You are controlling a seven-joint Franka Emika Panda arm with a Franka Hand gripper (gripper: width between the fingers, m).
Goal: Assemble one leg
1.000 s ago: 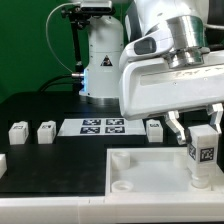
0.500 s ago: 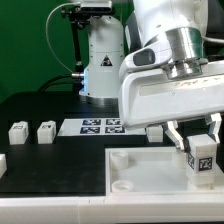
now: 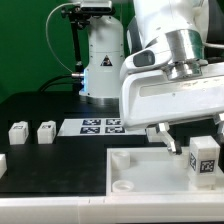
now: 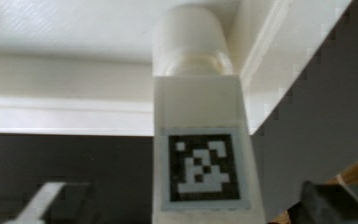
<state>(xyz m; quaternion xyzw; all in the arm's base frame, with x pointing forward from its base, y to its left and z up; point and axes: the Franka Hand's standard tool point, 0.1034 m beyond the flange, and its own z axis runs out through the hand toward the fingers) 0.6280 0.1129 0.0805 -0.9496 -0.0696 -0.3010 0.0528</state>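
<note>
One leg (image 3: 203, 160), a white block with a black-and-white marker, stands upright at the near right corner of the large white panel (image 3: 140, 172). In the wrist view the leg (image 4: 202, 150) runs between the fingers, its round end at the panel's corner socket. My gripper (image 3: 194, 142) is open around the leg; in the wrist view (image 4: 190, 205) both dark fingertips (image 4: 43, 203) stand apart from its sides. Two more legs (image 3: 17, 131) (image 3: 46, 131) lie at the exterior view's left. Another (image 3: 153, 128) is partly hidden behind my finger.
The marker board (image 3: 100, 126) lies at the back middle of the black table, in front of the robot base (image 3: 100, 60). A white piece (image 3: 2, 163) shows at the left edge. The panel fills the front right.
The fingers have spread apart and let go of the leg. The leg now stands free on the panel's corner, slightly lower and further right.
</note>
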